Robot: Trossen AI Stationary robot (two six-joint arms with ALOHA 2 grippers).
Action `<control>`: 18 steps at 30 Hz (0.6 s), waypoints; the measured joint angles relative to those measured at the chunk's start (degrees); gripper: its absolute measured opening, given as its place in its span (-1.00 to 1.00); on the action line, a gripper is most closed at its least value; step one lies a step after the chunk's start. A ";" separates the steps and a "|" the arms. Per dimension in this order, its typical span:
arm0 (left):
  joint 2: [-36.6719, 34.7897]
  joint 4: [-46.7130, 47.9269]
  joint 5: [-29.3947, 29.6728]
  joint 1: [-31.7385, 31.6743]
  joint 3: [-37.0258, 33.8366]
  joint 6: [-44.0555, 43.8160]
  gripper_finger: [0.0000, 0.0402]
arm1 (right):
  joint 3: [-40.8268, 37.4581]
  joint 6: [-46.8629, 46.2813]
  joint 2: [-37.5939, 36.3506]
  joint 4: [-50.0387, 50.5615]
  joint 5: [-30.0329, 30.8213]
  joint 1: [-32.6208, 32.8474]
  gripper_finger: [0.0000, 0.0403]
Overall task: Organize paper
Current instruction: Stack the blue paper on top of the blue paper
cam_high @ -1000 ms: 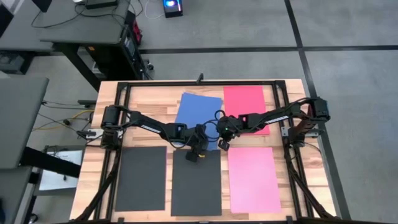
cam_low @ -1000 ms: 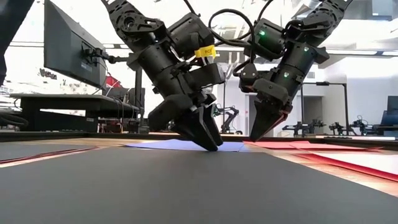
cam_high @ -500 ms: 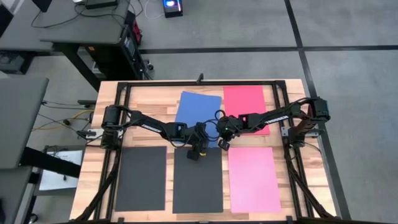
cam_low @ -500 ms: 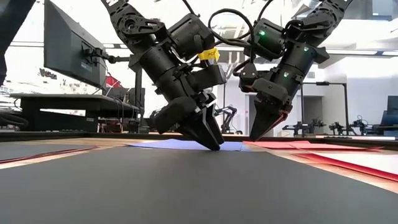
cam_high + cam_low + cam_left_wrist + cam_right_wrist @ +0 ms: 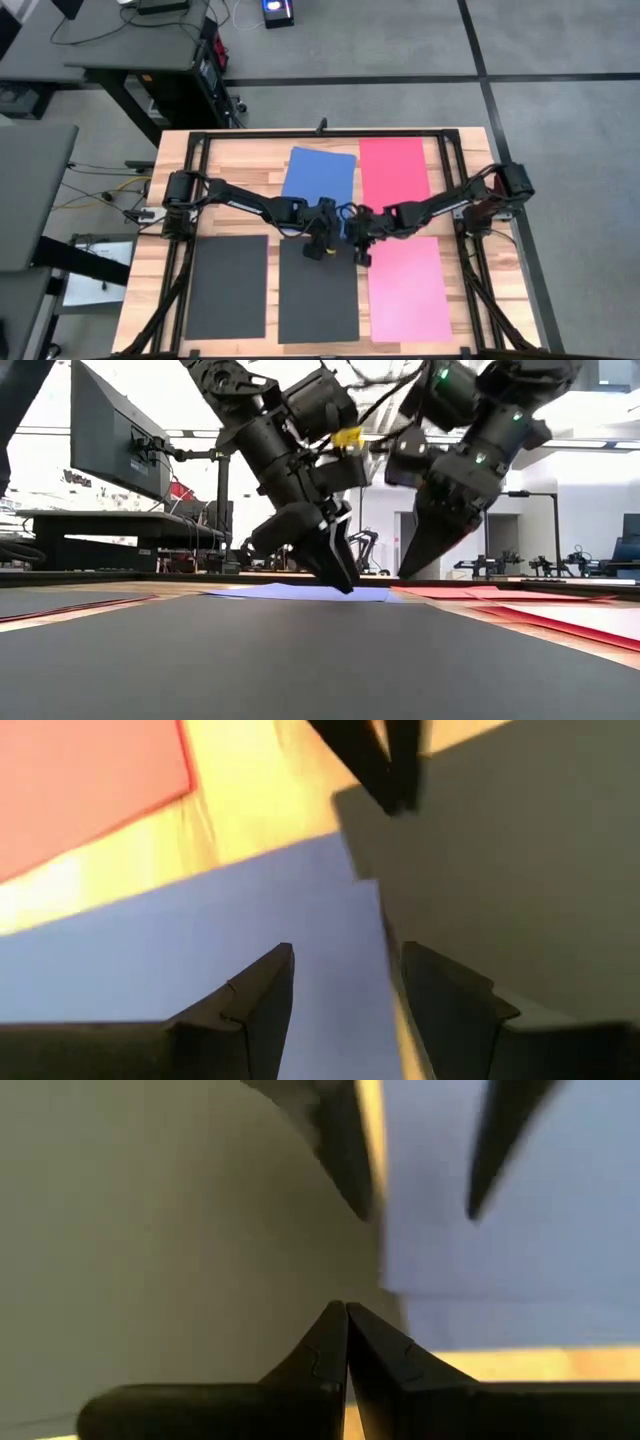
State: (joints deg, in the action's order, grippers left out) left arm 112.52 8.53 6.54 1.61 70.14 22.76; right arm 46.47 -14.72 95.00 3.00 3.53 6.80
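The paper lies flat on the wooden table in five sheets. A blue sheet [image 5: 318,178] and a red one [image 5: 393,170] are at the far side. Two dark sheets [image 5: 227,287] [image 5: 318,292] and a pink one [image 5: 408,290] are at the near side. My left gripper [image 5: 345,970] is open and slants down just above the spot where the blue sheet's near edge meets the middle dark sheet's far edge. My right gripper [image 5: 346,1320] is shut and hangs above that dark sheet's far right corner, to the right of the left gripper [image 5: 320,247].
A black frame [image 5: 200,135] runs round the table top, with bare wood between the sheets. Both arms reach in from the table's left and right sides, and their grippers stand close together at the middle. Desks and a monitor [image 5: 115,445] are beyond the table.
My right gripper, still shut, has swung toward the table's near edge. It has gone from the gap between the blue and red sheets to the middle dark sheet's far right corner, and it has rolled a little. My left gripper has risen slightly off the sheets.
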 joint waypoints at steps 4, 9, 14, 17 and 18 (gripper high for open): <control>-0.10 0.90 0.08 0.60 1.56 0.94 -0.15 | 0.01 0.36 0.00 -1.24 3.55 3.66 -1.00; -2.82 2.62 -0.63 0.02 1.60 0.71 -0.15 | 0.03 0.41 0.00 -1.41 9.09 6.99 -1.00; -5.97 -0.41 -2.94 -1.84 -1.55 -0.39 -0.18 | 0.05 0.35 0.00 -1.44 9.83 7.46 -1.00; -8.13 -4.90 -4.74 -3.08 -6.35 -1.22 -0.19 | 0.05 0.22 0.00 -1.44 9.88 7.42 -1.00; -8.81 -5.85 -5.01 -3.47 -8.02 -1.89 -0.19 | 0.05 0.20 0.00 -1.38 9.88 7.44 -1.00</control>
State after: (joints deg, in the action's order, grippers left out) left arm 103.71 2.69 1.53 -1.86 62.13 20.87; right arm 46.52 -14.52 95.00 1.62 13.41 14.24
